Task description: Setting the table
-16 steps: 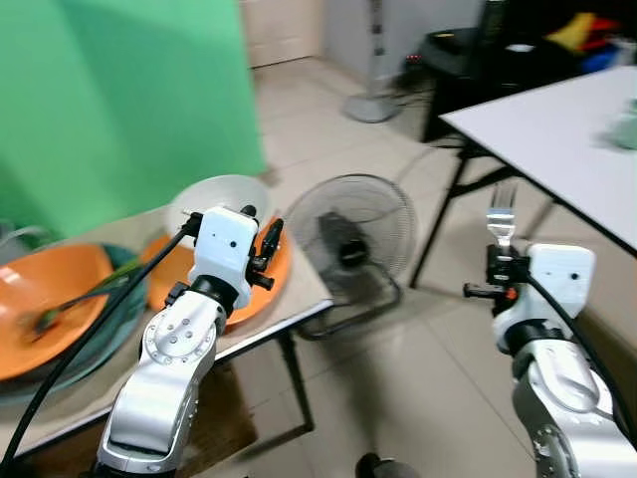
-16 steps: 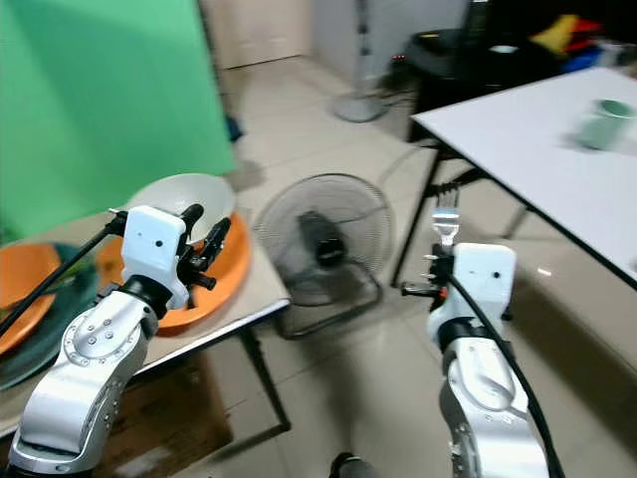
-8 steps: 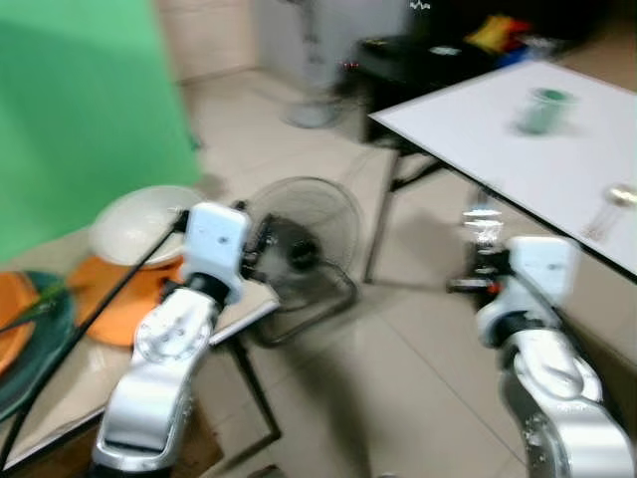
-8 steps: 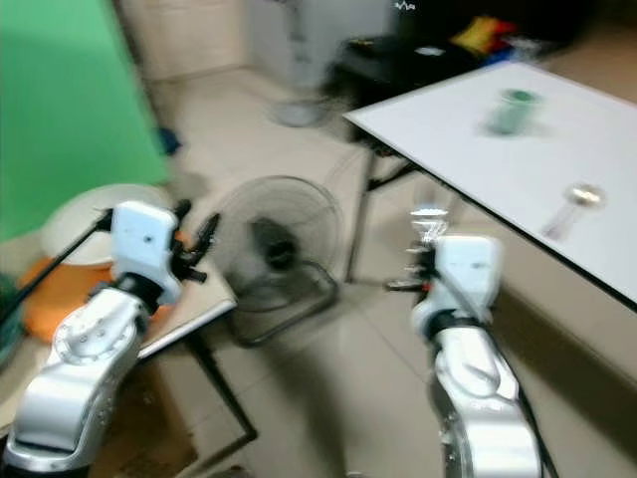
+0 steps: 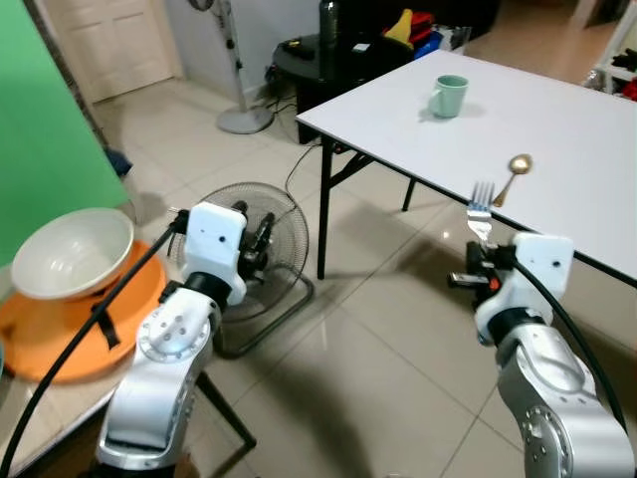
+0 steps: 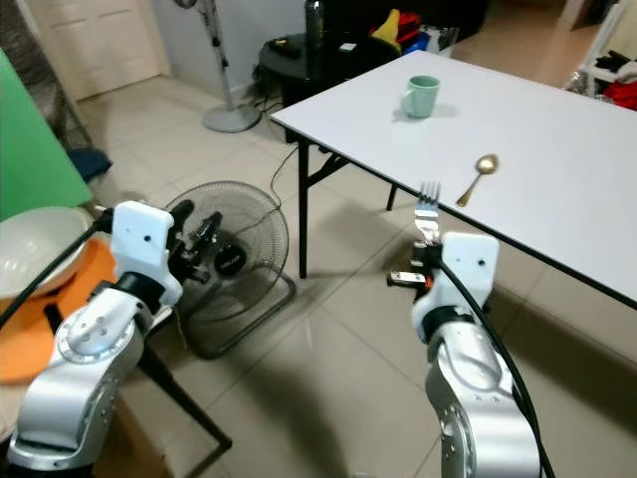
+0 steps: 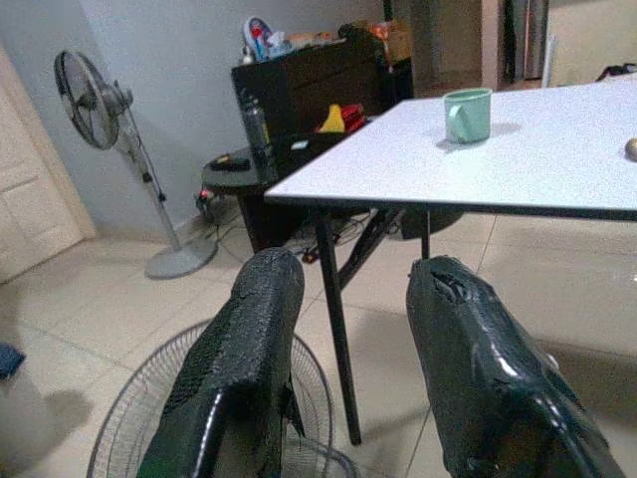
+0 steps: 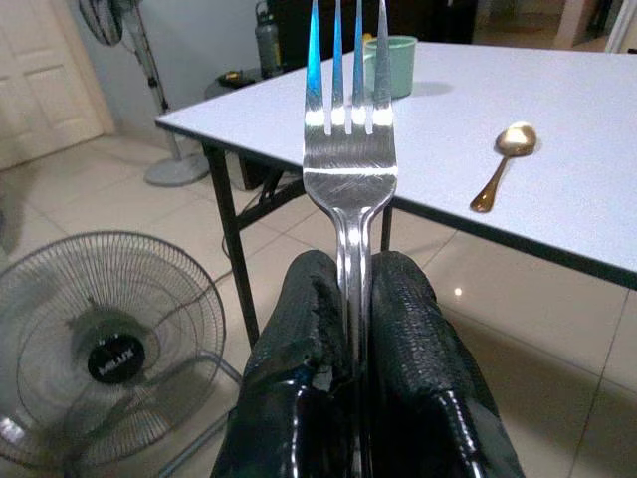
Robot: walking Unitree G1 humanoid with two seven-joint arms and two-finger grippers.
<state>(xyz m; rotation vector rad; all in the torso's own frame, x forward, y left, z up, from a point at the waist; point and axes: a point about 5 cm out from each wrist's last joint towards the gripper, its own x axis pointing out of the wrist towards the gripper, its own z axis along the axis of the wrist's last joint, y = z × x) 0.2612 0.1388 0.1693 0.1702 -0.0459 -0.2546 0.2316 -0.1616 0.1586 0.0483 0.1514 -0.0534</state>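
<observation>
The right gripper [image 8: 353,299] is clamping the handle of a silver metal fork [image 8: 347,129] between its two black fingers [image 8: 309,329], which are closed tight on it. The fork's long axis is running straight out along the fingers, tines outermost and pointing upward and forward in the head views. The white rectangular folding table [image 5: 557,129] is lying beyond the tines, ahead of the fingertips and a little to the robot's right, its near edge just past the fork [image 5: 482,204]. On its top, a gold-coloured metal spoon [image 5: 510,171] is resting near that edge, just beyond the tines and slightly to the right of them; a pale green ceramic mug [image 5: 449,96] is standing well apart, farther in.

The left gripper [image 7: 343,329] is carrying nothing: its fingers [image 7: 244,358] are standing apart with a clear gap between them, aimed toward the table's near left corner. Below them a black wire floor fan [image 5: 239,259] is sitting on the tiled floor. Beside the left arm, away from the table, a white ceramic bowl [image 5: 70,249] is resting on an orange plate [image 5: 60,329].

Judged from this layout, the right arm is the nearer to the table. Setting the fork down will probably mean carrying it forward over the edge and tipping its axis from upright to flat, perhaps beside the spoon.
</observation>
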